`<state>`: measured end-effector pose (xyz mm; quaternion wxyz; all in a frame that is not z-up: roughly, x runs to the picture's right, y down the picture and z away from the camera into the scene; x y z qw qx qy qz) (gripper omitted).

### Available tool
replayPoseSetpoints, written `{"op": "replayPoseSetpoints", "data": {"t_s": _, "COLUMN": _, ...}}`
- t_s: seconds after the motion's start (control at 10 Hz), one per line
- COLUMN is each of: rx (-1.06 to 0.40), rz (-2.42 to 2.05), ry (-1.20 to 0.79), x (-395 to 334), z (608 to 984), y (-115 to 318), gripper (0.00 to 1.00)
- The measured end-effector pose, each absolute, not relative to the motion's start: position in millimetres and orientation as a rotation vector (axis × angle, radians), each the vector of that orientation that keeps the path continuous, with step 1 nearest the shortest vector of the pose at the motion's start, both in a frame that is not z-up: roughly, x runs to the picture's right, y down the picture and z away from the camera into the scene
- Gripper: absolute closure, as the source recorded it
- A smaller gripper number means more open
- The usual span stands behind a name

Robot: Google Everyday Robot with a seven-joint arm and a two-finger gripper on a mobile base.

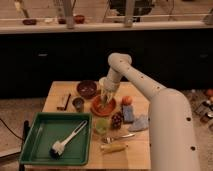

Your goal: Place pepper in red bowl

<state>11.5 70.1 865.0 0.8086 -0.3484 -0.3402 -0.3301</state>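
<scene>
The red bowl (pixel 103 106) sits on the wooden table (pixel 60 95), right of a small dark cup. My gripper (pixel 105 99) hangs directly over the bowl, its tips down at the bowl's inside. A small green shape at the tips, low in the bowl, looks like the pepper (pixel 103 104). I cannot tell if it is held or lying free. My white arm reaches in from the right.
A maroon-brown bowl (pixel 87 89) stands behind the red bowl, a small dark cup (pixel 78 103) and a brown block (pixel 64 101) to its left. A green tray (pixel 56 137) with a brush is front left. A pale green cup (pixel 101 125), pinecone (pixel 117 120), orange fruit (pixel 127 100), blue items and a yellow oblong item (pixel 114 147) lie right.
</scene>
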Motion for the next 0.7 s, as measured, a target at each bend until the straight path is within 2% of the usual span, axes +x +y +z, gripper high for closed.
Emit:
{"op": "replayPoseSetpoints", "data": {"t_s": 0.5, "rx": -0.746, "rz": -0.714, "ry": -0.734, "x": 7.7, "z": 864.3, "y": 71.0, "gripper": 0.29}}
{"op": "replayPoseSetpoints", "data": {"t_s": 0.7, "rx": -0.736, "rz": -0.718, "ry": -0.735, "x": 6.0, "z": 864.0, "y": 69.3, "gripper": 0.2}}
